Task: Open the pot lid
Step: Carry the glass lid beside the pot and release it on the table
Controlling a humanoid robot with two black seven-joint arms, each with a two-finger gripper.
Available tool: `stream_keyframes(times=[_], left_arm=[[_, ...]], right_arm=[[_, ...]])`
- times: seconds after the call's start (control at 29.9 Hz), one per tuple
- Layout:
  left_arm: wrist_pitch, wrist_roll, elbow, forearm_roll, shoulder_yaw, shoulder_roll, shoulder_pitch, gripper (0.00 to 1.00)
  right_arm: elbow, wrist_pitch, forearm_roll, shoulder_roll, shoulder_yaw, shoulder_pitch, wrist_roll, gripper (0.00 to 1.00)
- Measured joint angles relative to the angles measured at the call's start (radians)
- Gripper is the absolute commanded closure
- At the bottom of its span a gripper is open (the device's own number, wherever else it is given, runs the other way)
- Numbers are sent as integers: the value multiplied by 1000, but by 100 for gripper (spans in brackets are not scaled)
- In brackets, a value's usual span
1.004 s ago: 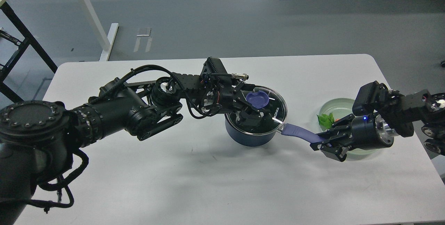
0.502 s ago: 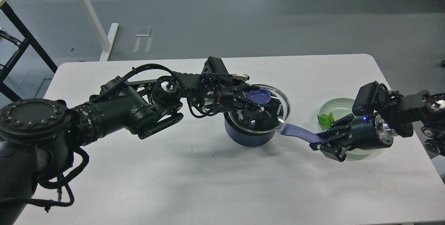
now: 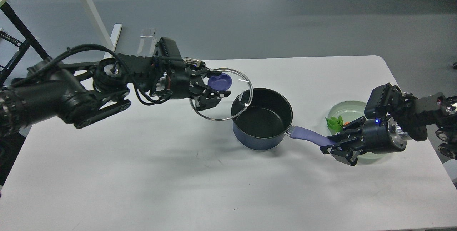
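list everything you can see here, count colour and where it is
pot: 1, navy-blue with black inside, lavender handle, uncovered, middle of the table
pot lid: 1, clear glass with metal rim and purple-blue knob, held up in the air left of the pot, its right edge overlapping the pot's rim in this view
plate: 1, pale green, right side of the table, partly behind the right arm
leafy item: 1, green with a bit of orange, on the plate's left edge
table: 1, white, fills the lower view
floor: grey, beyond the table
left pincer: 1, black, closed on the lid's knob
right pincer: 1, black, closed on the end of the pot's handle
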Motion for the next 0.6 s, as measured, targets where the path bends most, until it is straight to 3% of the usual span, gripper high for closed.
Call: stream_keyframes(times=[0.3, 0.6], left_arm=[[230, 0, -7, 0, 103, 225, 142, 65], [249, 0, 4, -6, 108, 297, 242, 62]], right_arm=[[0, -3, 0, -4, 1, 1, 0, 66], [0, -3, 0, -5, 0, 0, 0, 66]])
